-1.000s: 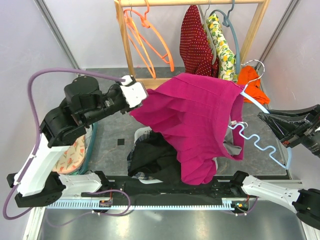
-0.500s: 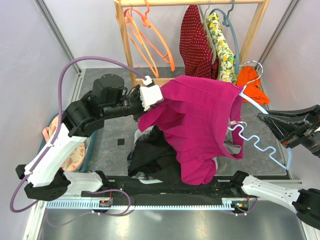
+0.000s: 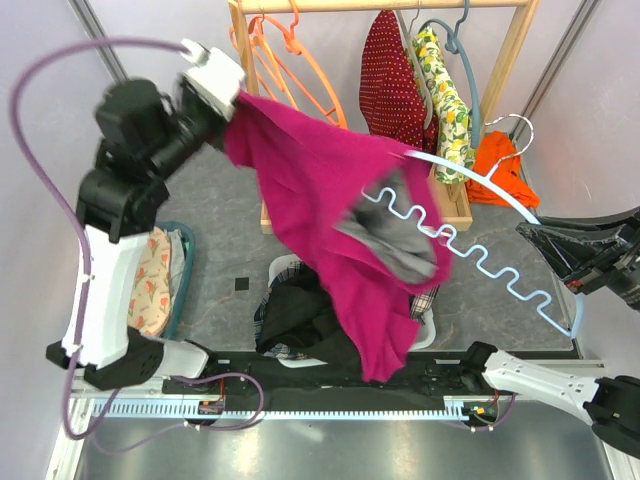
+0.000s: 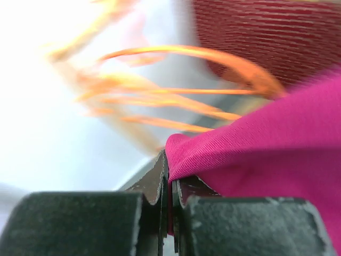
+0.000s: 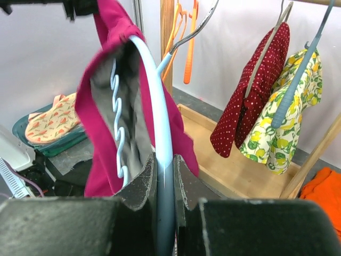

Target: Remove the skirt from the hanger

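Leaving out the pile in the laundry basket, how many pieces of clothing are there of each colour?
Magenta skirt: 1
Red dotted garment: 1
Yellow lemon-print garment: 1
Orange garment: 1
Peach floral cloth: 1
Total: 5
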{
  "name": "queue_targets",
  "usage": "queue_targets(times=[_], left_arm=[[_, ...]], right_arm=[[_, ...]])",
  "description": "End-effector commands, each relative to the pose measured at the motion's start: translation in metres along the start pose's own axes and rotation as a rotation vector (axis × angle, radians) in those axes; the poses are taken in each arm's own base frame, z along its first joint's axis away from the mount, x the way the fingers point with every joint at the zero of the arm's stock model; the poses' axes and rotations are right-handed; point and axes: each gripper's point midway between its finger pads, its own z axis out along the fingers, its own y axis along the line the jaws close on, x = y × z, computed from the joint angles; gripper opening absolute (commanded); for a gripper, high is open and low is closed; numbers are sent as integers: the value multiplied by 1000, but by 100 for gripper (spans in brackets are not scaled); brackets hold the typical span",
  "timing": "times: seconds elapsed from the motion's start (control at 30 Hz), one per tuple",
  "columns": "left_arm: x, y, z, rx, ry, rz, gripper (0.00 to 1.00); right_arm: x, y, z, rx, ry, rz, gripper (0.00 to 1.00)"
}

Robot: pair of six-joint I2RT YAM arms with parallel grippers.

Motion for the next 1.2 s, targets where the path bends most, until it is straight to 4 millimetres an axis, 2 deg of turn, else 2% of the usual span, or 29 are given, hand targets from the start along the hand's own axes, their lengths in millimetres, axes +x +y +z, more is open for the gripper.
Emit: queue_targets(times=[0.0, 0.03, 0.1, 0.13, 0.23, 0.27, 0.3, 0.37, 0.47, 0.6, 0.7, 0.77, 0.87, 1.03, 1.17], left_arm=[[-27, 107, -24, -394, -77, -92, 2], [-29, 110, -27, -404, -84, -98, 2], [-42, 99, -37, -351, -131, -116, 2], [-48, 90, -41, -309, -152, -131, 2], [-86, 49, -63, -92, -283, -187, 2], [-102, 19, -71, 73, -337, -232, 2], [-122, 8, -89, 139, -402, -246, 2], [-153, -22, -113, 342, -489, -334, 2], [-196, -35, -147, 477, -629, -373, 2], [-220, -38, -171, 533, -725, -385, 2], [-224, -40, -180, 545, -745, -379, 2], [-222, -43, -183, 553, -744, -382, 2], [-226, -44, -186, 579, -754, -396, 2], [-238, -38, -188, 569, -811, -387, 2], [-242, -29, -180, 535, -839, -395, 2]], right_arm=[[-40, -4, -14, 21, -153, 51, 0], [-38, -5, -14, 25, -149, 54, 0], [-36, -8, -15, 42, -142, 55, 0], [-36, -10, -17, 53, -142, 56, 0], [-37, -24, -20, 129, -158, 67, 0], [-38, -28, -15, 156, -160, 68, 0], [-36, -29, -9, 169, -150, 65, 0], [-25, -32, 9, 197, -106, 53, 0], [-6, -37, 37, 253, -30, 25, 0], [11, -51, 63, 354, 31, -7, 0], [11, -72, 62, 498, 24, 3, 0], [5, -88, 53, 607, -7, 17, 0], [-2, -91, 50, 627, -46, 37, 0], [6, -84, 65, 590, -16, 36, 0], [10, -77, 73, 553, -9, 40, 0]])
